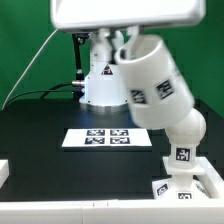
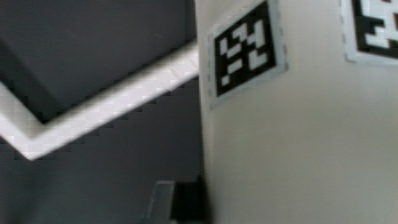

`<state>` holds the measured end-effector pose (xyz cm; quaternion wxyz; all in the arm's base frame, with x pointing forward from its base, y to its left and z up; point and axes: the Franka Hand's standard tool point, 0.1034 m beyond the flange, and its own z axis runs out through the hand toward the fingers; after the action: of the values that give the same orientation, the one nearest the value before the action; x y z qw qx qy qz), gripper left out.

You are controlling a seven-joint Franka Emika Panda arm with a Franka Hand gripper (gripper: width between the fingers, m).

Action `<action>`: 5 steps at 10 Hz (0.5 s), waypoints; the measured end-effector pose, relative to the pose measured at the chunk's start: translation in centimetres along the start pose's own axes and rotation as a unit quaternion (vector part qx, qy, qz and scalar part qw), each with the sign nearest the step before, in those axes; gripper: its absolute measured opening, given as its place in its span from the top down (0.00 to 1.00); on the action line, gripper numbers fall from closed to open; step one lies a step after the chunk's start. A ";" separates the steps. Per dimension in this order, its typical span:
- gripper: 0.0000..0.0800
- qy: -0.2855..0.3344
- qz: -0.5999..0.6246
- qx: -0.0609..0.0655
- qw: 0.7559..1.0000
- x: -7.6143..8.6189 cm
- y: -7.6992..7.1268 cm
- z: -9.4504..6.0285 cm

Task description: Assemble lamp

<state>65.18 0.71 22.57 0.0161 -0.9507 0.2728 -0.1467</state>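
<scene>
Nearest, at the exterior view's lower right, the base (image 1: 190, 186) is lying on the table (image 1: 40, 125) with the bulb's stem (image 1: 181, 152) standing on it. The arm is hanging over it. The shade is showing at the upper right, held up by the arm.

The wrist view is filling with a tagged white part (image 2: 294, 130); one dark finger (image 2: 166, 198) is showing beside it. The jaws must be pinching the shade.

Judgement: shade placing is in hand; next comes lowering it onto the bulb.

Farther back, the marker board (image 1: 108, 138) is lying flat before the pedestal (image 1: 103, 85).
</scene>
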 end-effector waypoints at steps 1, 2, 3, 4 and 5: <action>0.94 0.020 0.000 0.011 1.000 -0.8 -1.5 0.1; 0.94 0.044 0.007 0.017 0.999 -1.7 -3.1 0.5; 0.94 0.086 -0.004 0.031 0.996 -2.0 -4.8 0.7; 0.94 0.076 -0.017 0.023 0.997 -1.9 -4.1 0.8; 0.94 0.072 -0.006 0.025 0.997 -1.8 -3.8 0.9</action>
<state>65.94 4.85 21.65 0.0194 -0.9385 0.2640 -0.2215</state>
